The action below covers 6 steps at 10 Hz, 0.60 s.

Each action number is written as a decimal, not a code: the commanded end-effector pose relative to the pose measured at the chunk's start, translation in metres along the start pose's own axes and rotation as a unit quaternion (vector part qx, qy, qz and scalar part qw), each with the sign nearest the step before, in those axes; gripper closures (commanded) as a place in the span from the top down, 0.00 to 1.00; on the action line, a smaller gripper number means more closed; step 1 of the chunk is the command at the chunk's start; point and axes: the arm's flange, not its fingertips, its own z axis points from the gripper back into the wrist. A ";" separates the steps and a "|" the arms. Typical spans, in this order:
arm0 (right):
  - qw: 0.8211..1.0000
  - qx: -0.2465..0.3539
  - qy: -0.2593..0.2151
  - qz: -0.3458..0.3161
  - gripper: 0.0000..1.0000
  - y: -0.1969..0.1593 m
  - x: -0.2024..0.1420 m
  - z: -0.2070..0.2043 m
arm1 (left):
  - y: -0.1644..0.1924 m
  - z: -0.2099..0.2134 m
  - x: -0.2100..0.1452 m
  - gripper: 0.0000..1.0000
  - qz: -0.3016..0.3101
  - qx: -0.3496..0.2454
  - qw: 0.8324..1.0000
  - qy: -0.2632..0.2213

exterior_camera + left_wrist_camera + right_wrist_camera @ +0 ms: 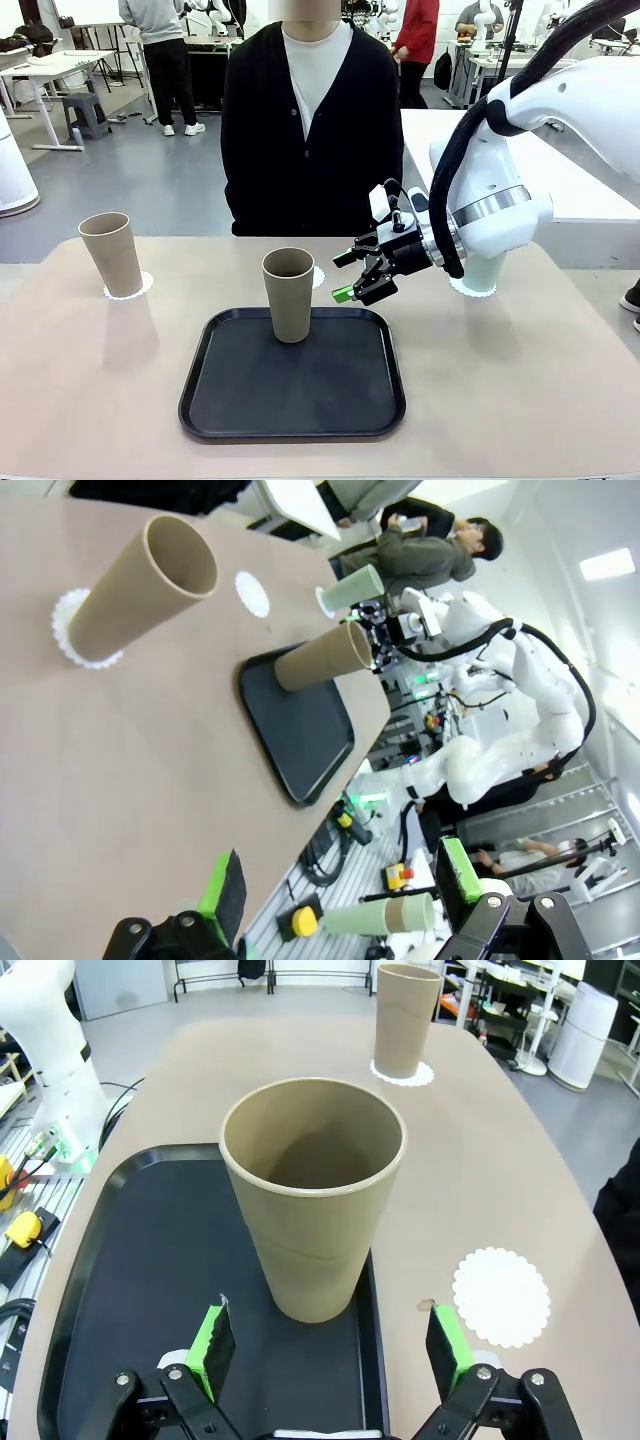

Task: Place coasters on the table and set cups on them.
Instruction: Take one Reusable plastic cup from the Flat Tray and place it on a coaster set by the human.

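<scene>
One beige-brown cup [288, 295] stands upright on the black tray [292, 415]; in the right wrist view this cup [312, 1195] rises just beyond my open right gripper [330, 1345], between its finger lines but untouched. From the front, the right gripper [344, 275] hovers open just right of the cup. Another beige cup [112, 255] rests on a coaster [128, 288] at the left. The mint green cup [482, 272] stands on a coaster [470, 290] behind my right arm. An empty coaster [501, 1296] lies beside the tray. My left gripper [340, 880] hangs open above the table [120, 780].
A person in a black cardigan [310, 130] stands at the table's far edge. The tray takes up the table's middle front. Bare tabletop [520, 400] lies right and left of it. The left arm's white base [45, 1040] stands off the table's side.
</scene>
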 end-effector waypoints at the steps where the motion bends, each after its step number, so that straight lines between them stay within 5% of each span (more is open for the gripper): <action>1: 1.000 0.013 -0.026 -0.005 1.00 0.001 -0.014 -0.009 | -0.002 0.002 0.000 1.00 -0.003 0.000 1.000 -0.002; 6: 0.992 -0.024 -0.121 -0.036 1.00 0.005 -0.051 -0.018 | -0.002 0.002 0.000 1.00 -0.003 0.000 1.000 -0.002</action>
